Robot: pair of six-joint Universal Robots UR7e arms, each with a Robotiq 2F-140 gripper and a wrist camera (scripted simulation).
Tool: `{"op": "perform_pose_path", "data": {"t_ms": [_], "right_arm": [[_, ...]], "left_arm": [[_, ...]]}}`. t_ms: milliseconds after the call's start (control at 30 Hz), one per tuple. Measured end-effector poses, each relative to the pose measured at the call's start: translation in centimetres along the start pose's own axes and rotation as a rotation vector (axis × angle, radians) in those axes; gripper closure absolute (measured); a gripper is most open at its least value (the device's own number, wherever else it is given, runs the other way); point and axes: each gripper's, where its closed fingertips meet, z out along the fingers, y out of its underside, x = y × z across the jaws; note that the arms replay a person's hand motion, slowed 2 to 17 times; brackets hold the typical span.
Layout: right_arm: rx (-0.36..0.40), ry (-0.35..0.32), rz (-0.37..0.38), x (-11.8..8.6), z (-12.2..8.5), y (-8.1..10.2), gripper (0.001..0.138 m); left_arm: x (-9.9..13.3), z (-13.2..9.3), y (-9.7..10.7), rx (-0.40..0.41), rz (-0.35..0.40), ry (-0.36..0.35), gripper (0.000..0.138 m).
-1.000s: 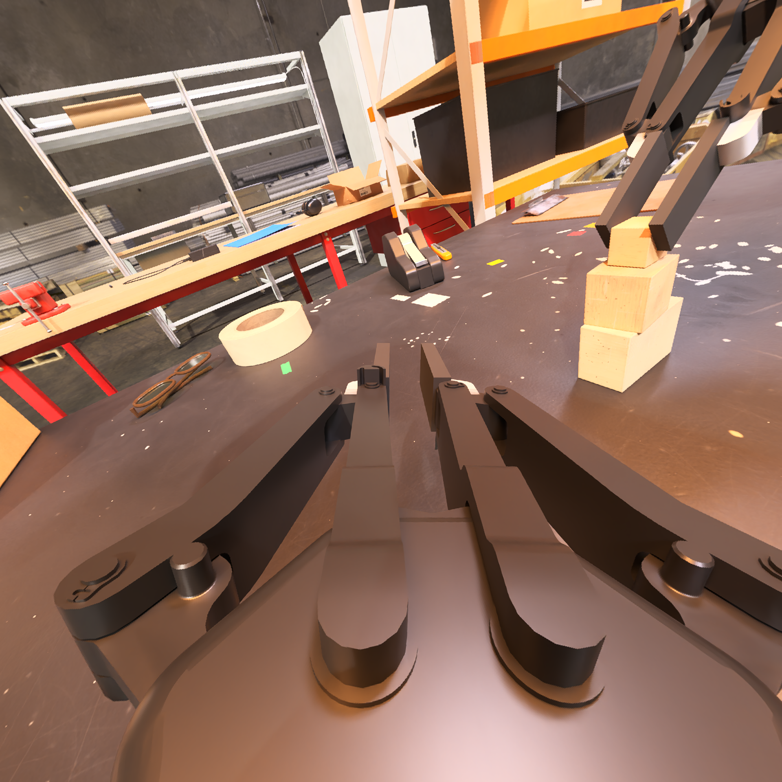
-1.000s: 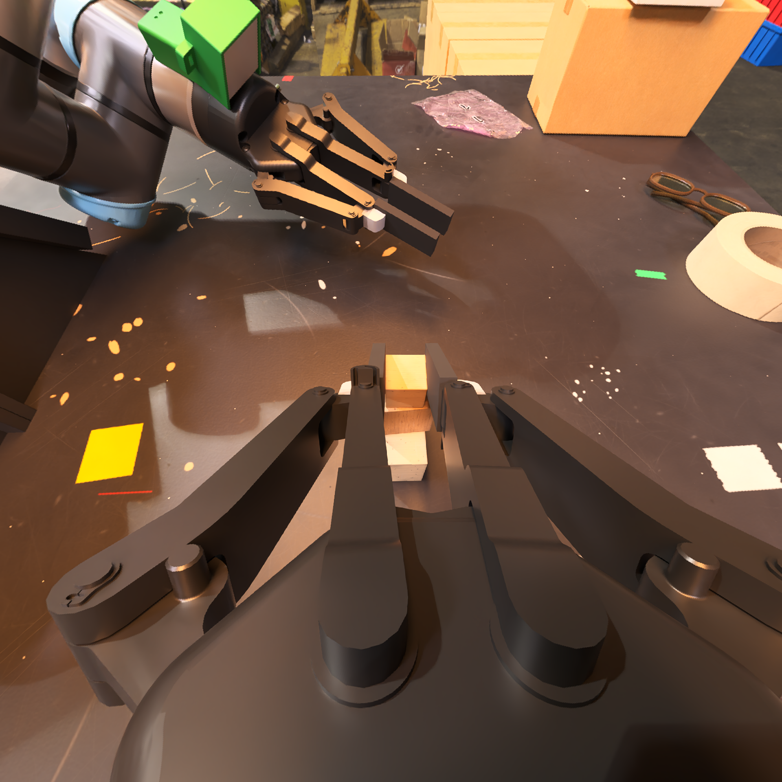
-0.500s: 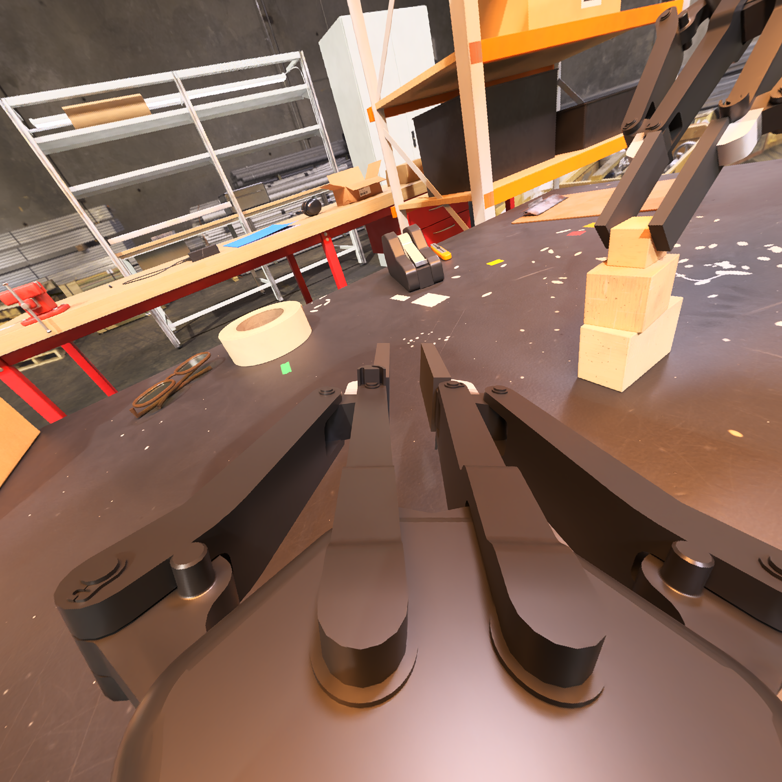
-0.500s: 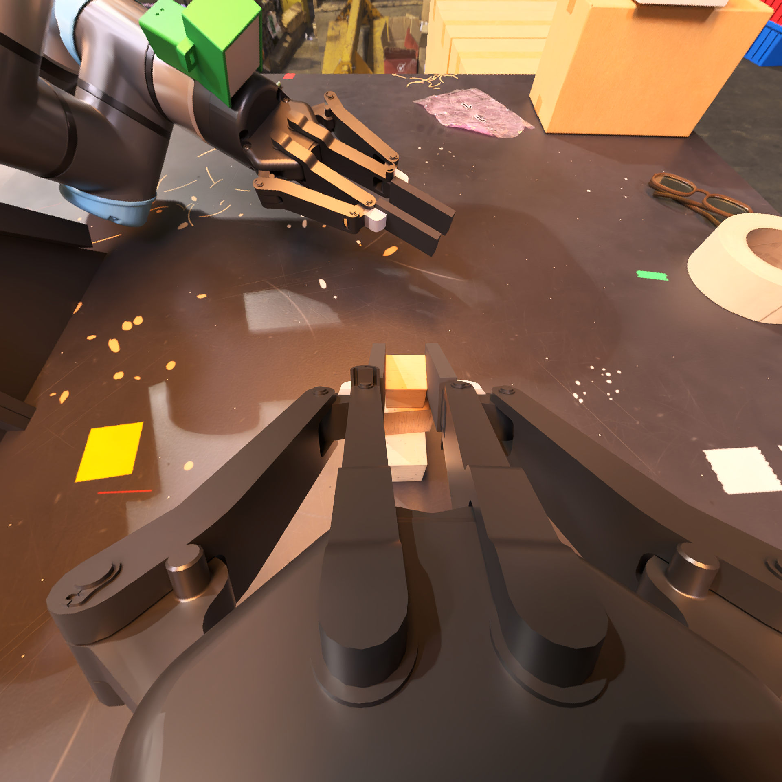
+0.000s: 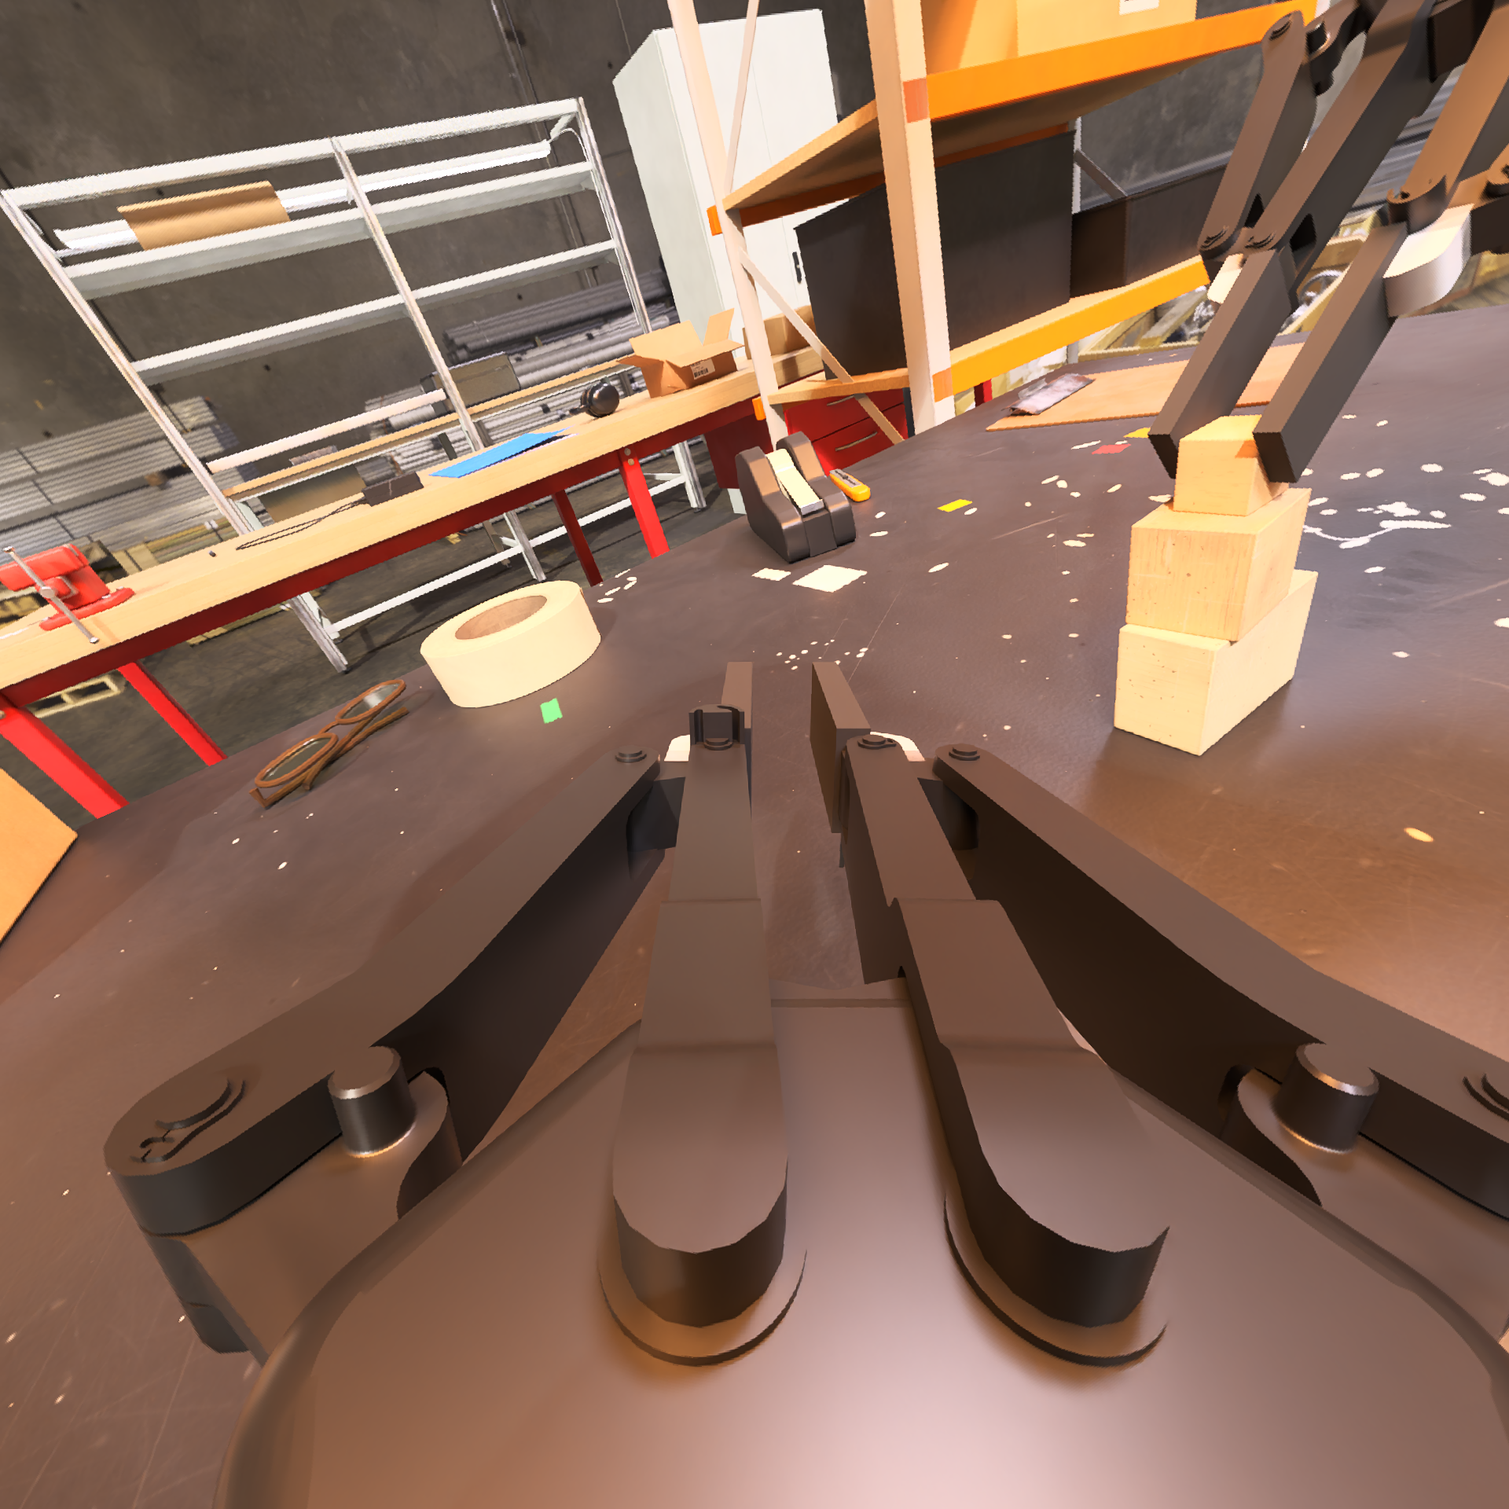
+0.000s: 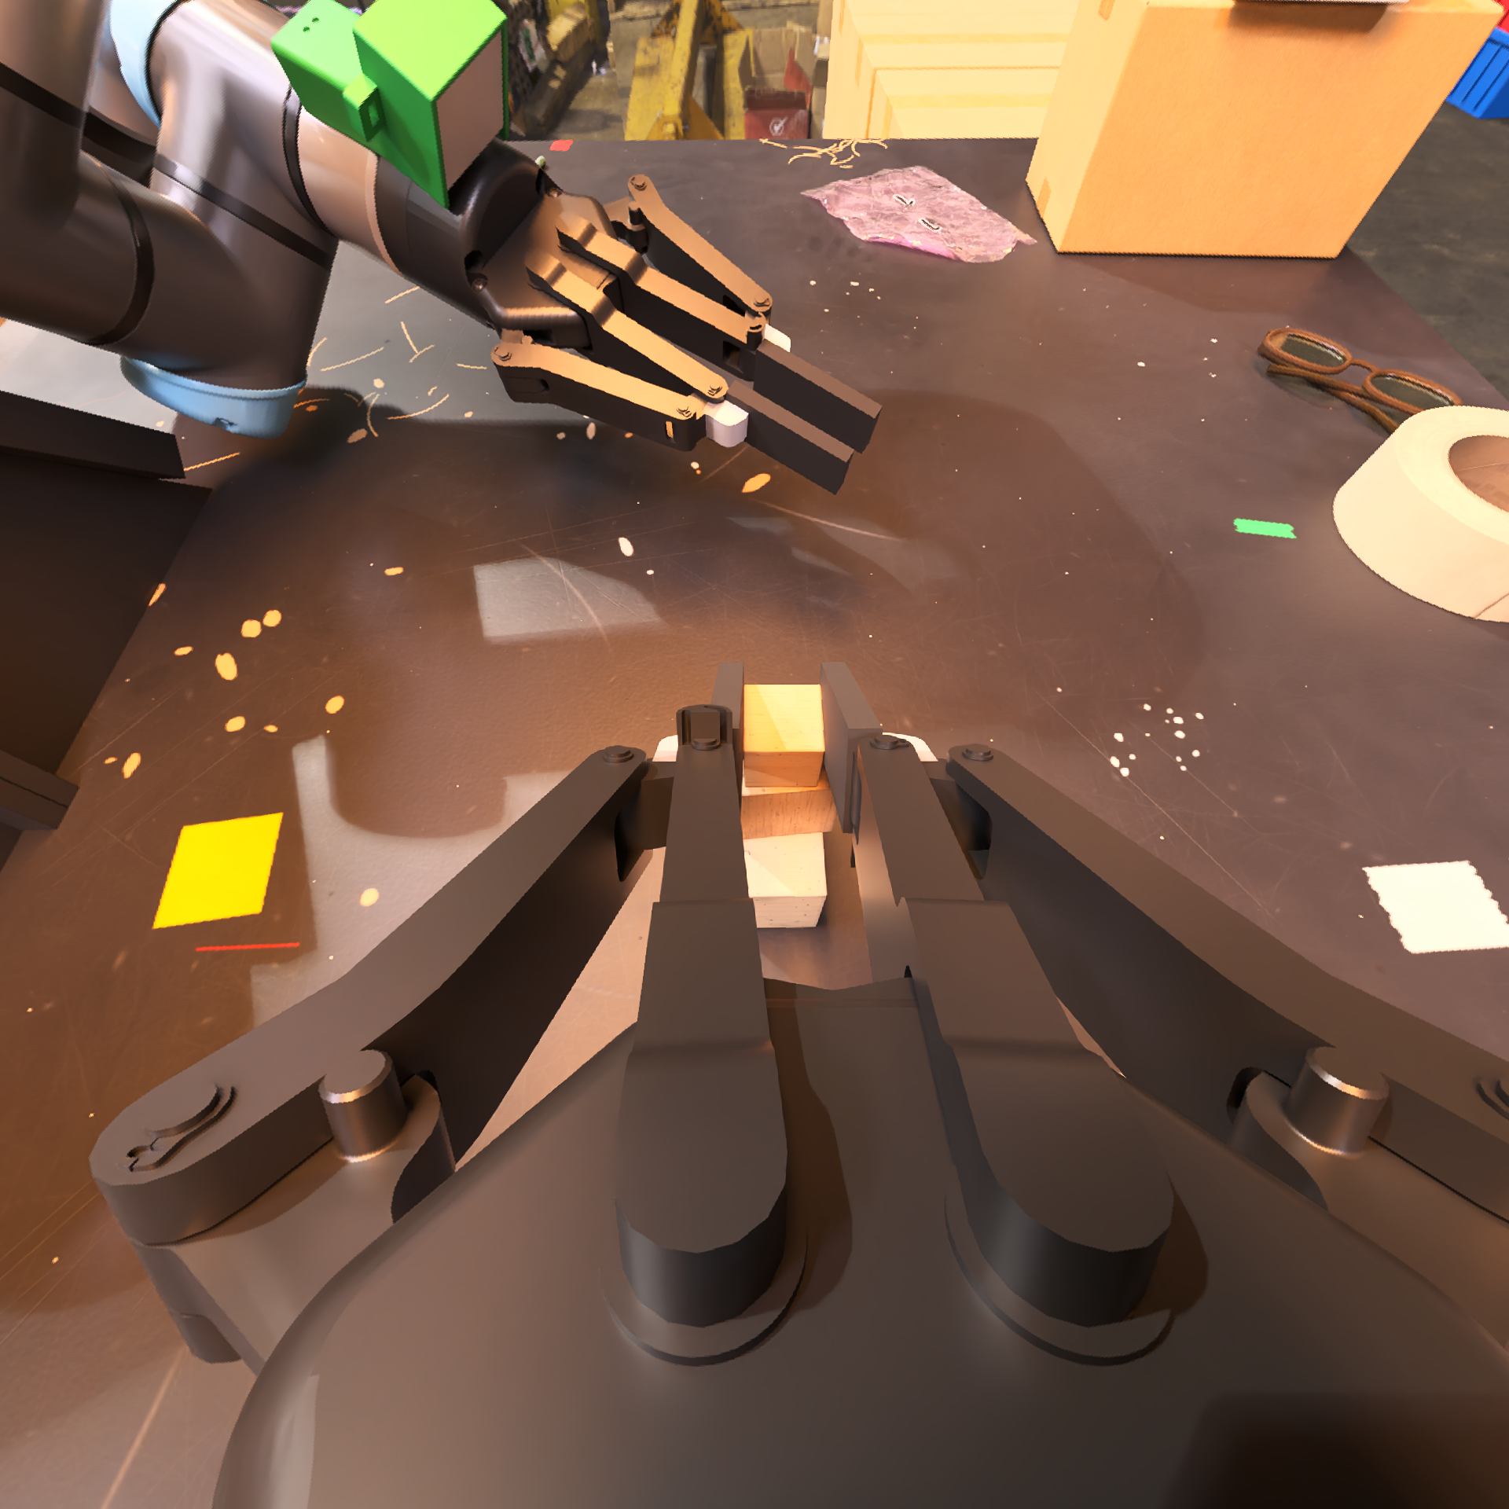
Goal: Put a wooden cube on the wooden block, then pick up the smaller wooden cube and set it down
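- The smaller wooden cube (image 6: 782, 729) sits between the fingertips of the right gripper (image 6: 782, 694), both pads pressed flat against its opposite sides, so that gripper is closed on it.
- In the left wrist view the same small cube (image 5: 1217, 478) tops a three-tier stack, clamped by the right gripper (image 5: 1225, 457), which reaches down at a slant from the upper right.
- Whether the small cube touches the tier below or is raised a hair above it cannot be told.
- Beneath it is a larger wooden cube (image 5: 1204, 571), pale with faint grain and sharp edges, set slightly askew on the wooden block (image 5: 1200, 682).
- The block is the broadest and palest piece, a low rectangular slab resting flat on the desk (image 5: 1061, 816).
- The left gripper (image 5: 780, 682) holds nothing; its fingers stand a narrow gap apart, nearly closed, hovering low over the desk well to the left of the stack.
- From the right wrist view the left gripper (image 6: 841, 449) shows matte black flat finger bars, with a bright green housing behind its wrist.
- The desk is dark, scuffed and faintly glossy, flecked with pale paint spots.
- A cream roll of tape (image 5: 510, 641) lies flat near brown-rimmed glasses (image 5: 331, 743).
- A tan cardboard box (image 6: 1241, 122) stands at the far edge, beside a crumpled purple plastic bag (image 6: 914, 212).
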Motion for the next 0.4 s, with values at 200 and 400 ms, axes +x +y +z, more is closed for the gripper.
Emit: {"op": "perform_pose_path", "data": {"t_ms": [200,400], "right_arm": [[0.0,0.004,0.003,0.05,0.01,0.01,0.114],[0.002,0.003,0.005,0.06,0.02,0.0,0.114]], "left_arm": [[0.0,0.0,-0.01,0.001,-0.001,0.0,0.119],[0.01,0.0,0.01,0.0,0.0,0.001,0.119]]}}
